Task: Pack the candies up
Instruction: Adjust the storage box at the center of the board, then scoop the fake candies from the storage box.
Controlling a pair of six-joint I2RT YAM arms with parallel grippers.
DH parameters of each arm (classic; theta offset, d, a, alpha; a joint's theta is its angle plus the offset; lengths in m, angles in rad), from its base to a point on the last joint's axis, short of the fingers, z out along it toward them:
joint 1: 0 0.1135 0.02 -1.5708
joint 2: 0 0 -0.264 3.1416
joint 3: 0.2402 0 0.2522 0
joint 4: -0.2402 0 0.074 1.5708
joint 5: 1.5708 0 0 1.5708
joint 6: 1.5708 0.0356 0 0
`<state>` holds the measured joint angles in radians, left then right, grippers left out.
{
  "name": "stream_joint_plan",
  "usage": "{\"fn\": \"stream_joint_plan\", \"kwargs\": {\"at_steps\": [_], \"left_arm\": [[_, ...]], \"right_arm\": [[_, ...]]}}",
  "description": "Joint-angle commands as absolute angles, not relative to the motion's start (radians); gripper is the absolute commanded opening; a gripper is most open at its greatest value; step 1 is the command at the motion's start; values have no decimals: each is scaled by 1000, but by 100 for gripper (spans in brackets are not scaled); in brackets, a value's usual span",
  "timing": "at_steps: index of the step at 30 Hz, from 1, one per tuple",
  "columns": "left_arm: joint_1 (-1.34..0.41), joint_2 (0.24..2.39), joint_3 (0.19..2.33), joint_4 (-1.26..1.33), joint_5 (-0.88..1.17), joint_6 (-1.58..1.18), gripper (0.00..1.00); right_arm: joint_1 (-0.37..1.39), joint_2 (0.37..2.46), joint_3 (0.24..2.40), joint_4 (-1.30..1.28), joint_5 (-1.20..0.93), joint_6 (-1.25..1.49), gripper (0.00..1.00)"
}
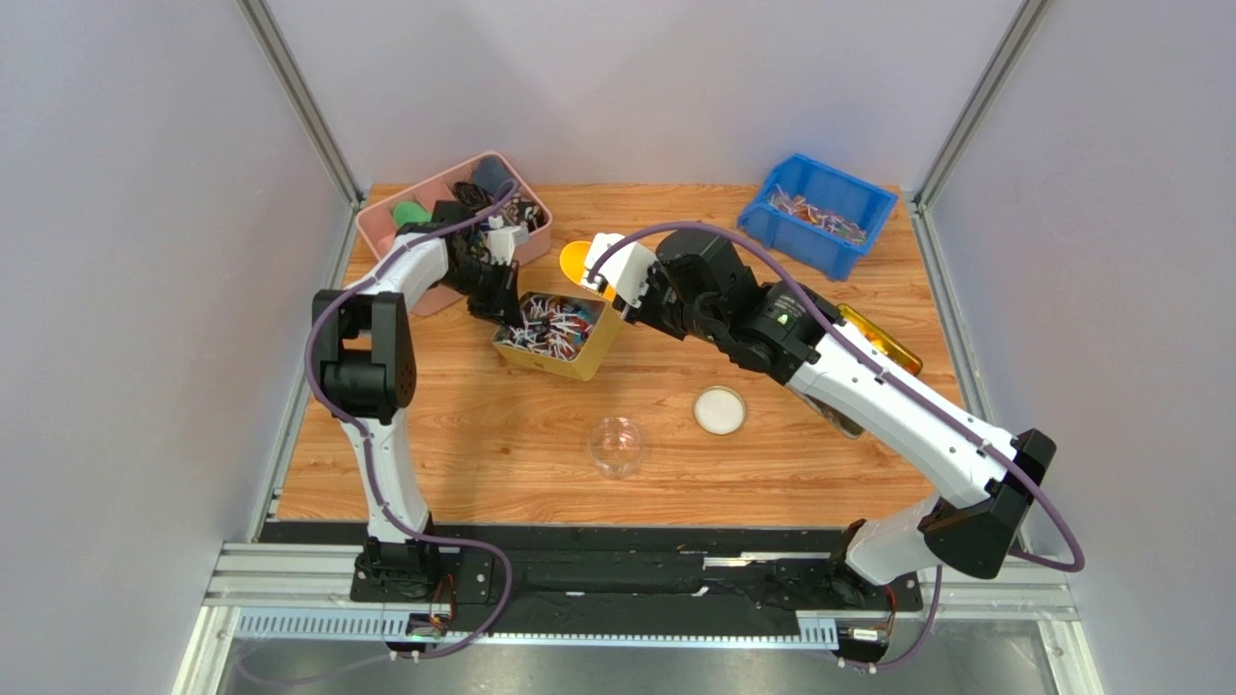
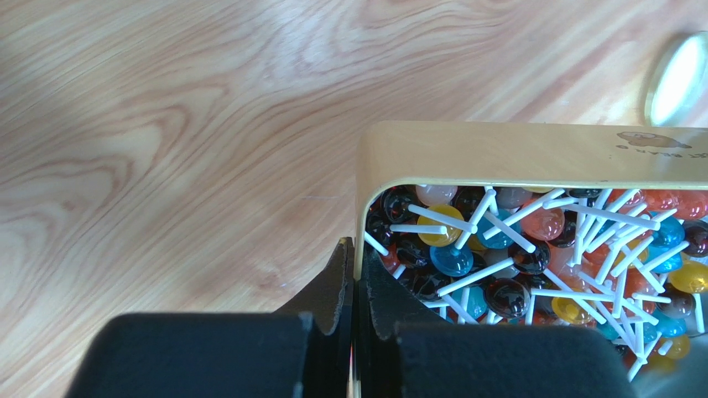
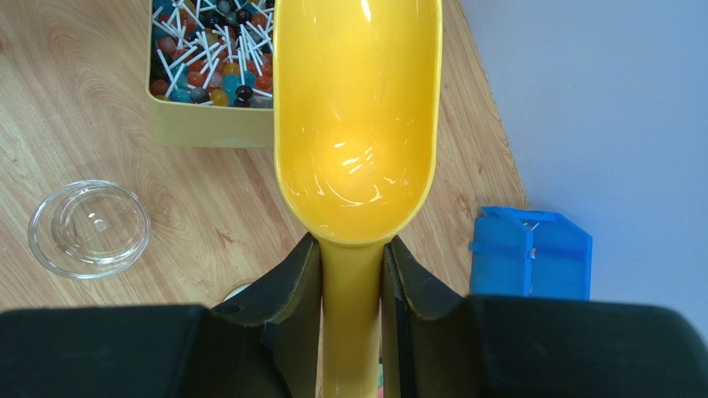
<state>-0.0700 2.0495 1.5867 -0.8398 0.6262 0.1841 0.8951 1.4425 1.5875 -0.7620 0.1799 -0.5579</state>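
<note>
Currently, left gripper (image 2: 356, 267): its fingers are pressing together on the thin side wall of the yellow box (image 2: 515, 153), one finger inside and one outside.
Right gripper (image 3: 351, 259): is clamping the handle of the yellow scoop (image 3: 357, 124); the end of the handle is being cut off by the lower edge.
Scoop bowl: is showing nothing inside; it is overlapping the box corner in the right wrist view, and contact cannot be told.
Candies (image 2: 499, 249): are lying in the yellow box, coloured round heads on tangled white sticks; the lower ones are being hidden.
Blue bin (image 1: 817, 215): is standing at the far right corner; its contents are too small to make out.
</note>
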Motion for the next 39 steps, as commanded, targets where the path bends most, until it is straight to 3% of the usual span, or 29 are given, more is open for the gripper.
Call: {"fn": "stream_joint_plan", "kwargs": {"at_steps": [1,10,21,39], "left_arm": [[-75,1983,1601,-836,536,127,0],[-75,1922,1542,-746,370,46,0],[-117,1812,1467,-655,235,38,0],[-140,1807,1450,-627,216,32,0]], "right_arm": [[897,1446,1597,-713,193,-575,0],[937,1604,1703,-822,323,-609,0],[953,1907,2035,-1095,457,-672,0],[1023,2160,2182,-1244,684,-865,0]]}}
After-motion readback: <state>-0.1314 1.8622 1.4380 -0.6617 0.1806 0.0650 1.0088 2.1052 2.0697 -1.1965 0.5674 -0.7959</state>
